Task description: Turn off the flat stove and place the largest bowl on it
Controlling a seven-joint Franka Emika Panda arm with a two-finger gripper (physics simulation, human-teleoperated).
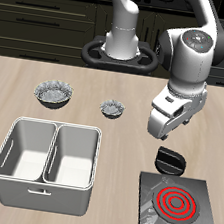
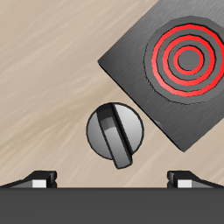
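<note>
The flat stove (image 1: 177, 201) is a dark grey slab near the table's front edge, and its ring burner (image 1: 177, 202) glows red. Its black knob (image 1: 170, 160) sits at the stove's back side. In the wrist view the stove (image 2: 140, 83), the red burner (image 2: 187, 58) and the knob (image 2: 115, 133) all show. My gripper (image 1: 167, 140) hangs open just above and behind the knob, touching nothing, and the knob lies below and ahead of the open fingers (image 2: 112, 179). Two speckled bowls show; the wider one (image 1: 52, 94) stands far across the table, the smaller (image 1: 112, 108) nearer the arm.
A white two-compartment bin (image 1: 50, 154) stands near the front edge, in front of the bowls and beside the stove. A small speckled patch (image 1: 146, 221) shows at the stove's front corner; I cannot tell what it is. The robot's base (image 1: 121, 47) is at the back.
</note>
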